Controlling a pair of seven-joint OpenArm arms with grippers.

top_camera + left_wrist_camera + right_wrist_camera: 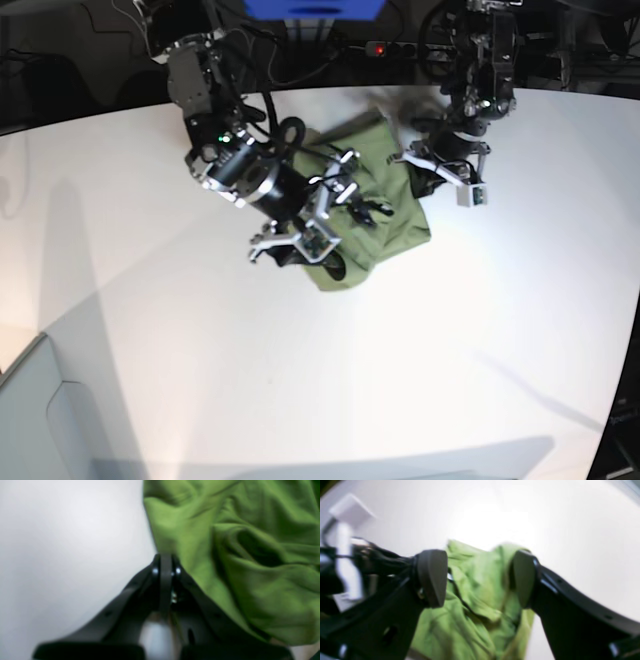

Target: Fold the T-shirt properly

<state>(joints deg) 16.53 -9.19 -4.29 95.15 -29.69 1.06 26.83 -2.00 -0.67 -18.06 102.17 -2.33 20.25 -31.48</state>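
Observation:
The olive-green T-shirt (390,228) lies crumpled in a heap at the back middle of the white table (450,340). My left gripper (165,558) is shut, pinching the shirt's edge (225,562); in the base view it (413,160) sits at the heap's right side. My right gripper (477,578) is open, its two black fingers (432,577) spread over the bunched shirt (480,600) without gripping it. In the base view it (350,192) hovers over the heap's left part.
A blue box (315,8), cables and a power strip with a red light (378,47) sit behind the table's far edge. The left arm's body (160,635) blocks the bottom of its own view. A grey surface (30,420) lies past the table's front left edge.

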